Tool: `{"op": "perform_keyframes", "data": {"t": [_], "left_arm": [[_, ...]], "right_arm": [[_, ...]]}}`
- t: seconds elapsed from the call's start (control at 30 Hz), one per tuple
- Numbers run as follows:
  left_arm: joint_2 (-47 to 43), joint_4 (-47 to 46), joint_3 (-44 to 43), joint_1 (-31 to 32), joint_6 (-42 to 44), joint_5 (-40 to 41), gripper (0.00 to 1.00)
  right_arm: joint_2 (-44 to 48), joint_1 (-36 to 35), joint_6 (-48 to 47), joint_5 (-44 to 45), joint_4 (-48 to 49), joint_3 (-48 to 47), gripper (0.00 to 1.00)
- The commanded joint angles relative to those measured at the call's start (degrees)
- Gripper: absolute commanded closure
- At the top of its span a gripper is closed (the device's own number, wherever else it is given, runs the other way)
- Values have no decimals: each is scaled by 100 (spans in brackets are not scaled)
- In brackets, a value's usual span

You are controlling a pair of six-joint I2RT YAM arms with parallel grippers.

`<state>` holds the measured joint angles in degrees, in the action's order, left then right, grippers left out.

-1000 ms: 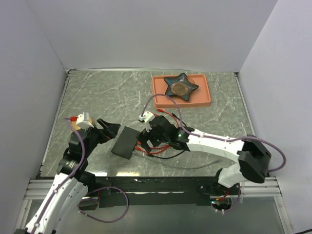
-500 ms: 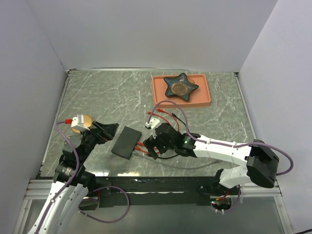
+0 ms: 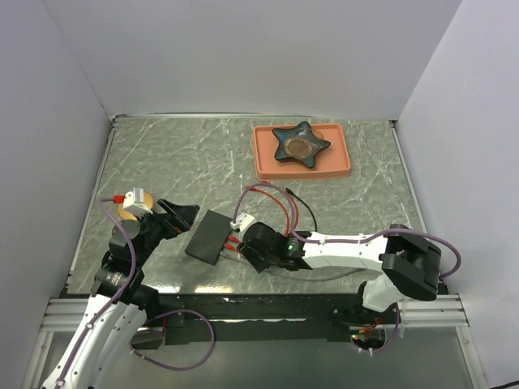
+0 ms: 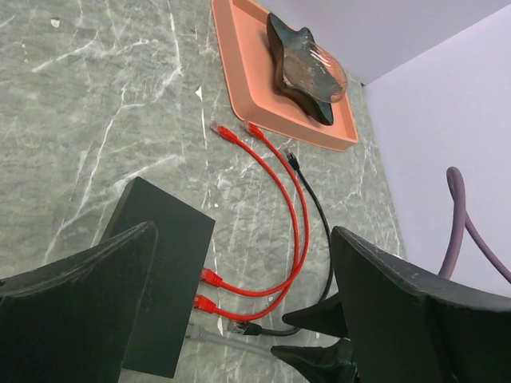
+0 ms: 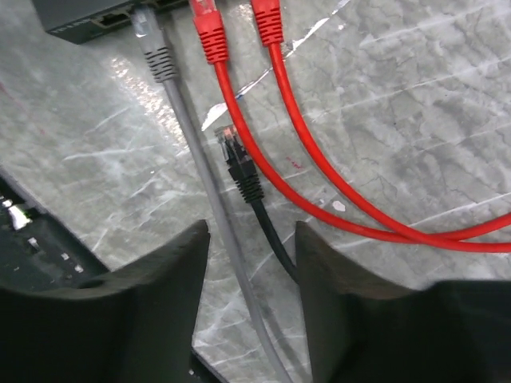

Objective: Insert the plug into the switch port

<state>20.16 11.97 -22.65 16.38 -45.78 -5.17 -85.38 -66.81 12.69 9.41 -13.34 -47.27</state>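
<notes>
While the overhead view shows the small flat matte-black switch (image 3: 209, 236) whole, its socket edge is crowded by the right gripper (image 3: 245, 250), though the red plugs there can be made out. It lies on a grey marbled table (image 3: 162, 162) with pale walls (image 3: 243, 57) on three sides. At the far side, a salmon plastic tray (image 3: 344, 166) holds a dark star-shaped dish (image 3: 300, 143). The left gripper (image 3: 185, 213) sits just left of the switch.

From the left wrist, the widely parted fingers (image 4: 72, 319) hold nothing, and one covers the switch's corner. Two red cables (image 4: 209, 278) and a grey cable (image 4: 223, 339) are plugged in. The black plug (image 4: 239, 327) lies loose beside them.

From the right wrist, the closing jaws straddle the grey and black cables. The black plug's tip points at the switch, just short of it.
</notes>
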Motion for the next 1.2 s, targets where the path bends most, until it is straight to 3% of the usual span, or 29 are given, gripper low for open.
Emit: {"op": "perform_keyframes", "data": {"t": [0.0,0.37,0.47,0.5,0.53,0.73,1.0,1.17], "left_arm": [[110,-116,-169,14,-10,-11,4],[58,-19,-178,14,96,87,4],[84,-19,-152,14,113,121,4],[102,-28,-143,14,113,156,4],[102,-45,-143,14,113,130,4],[111,-28,-143,14,122,121,4],[181,-124,-99,14,122,95,4],[234,-405,-55,14,43,-395,3]], "right_arm": [[-232,-61,173,386,69,-63,55],[-813,-175,164,597,-81,-292,65],[-944,-175,129,483,-46,-335,82],[-980,-166,85,448,-80,-362,96],[-998,-175,76,448,-115,-397,100],[-419,-175,-205,482,-221,-468,100],[1154,-166,-1066,808,-459,-389,100],[1831,-87,-1444,484,-398,-345,100]]}}
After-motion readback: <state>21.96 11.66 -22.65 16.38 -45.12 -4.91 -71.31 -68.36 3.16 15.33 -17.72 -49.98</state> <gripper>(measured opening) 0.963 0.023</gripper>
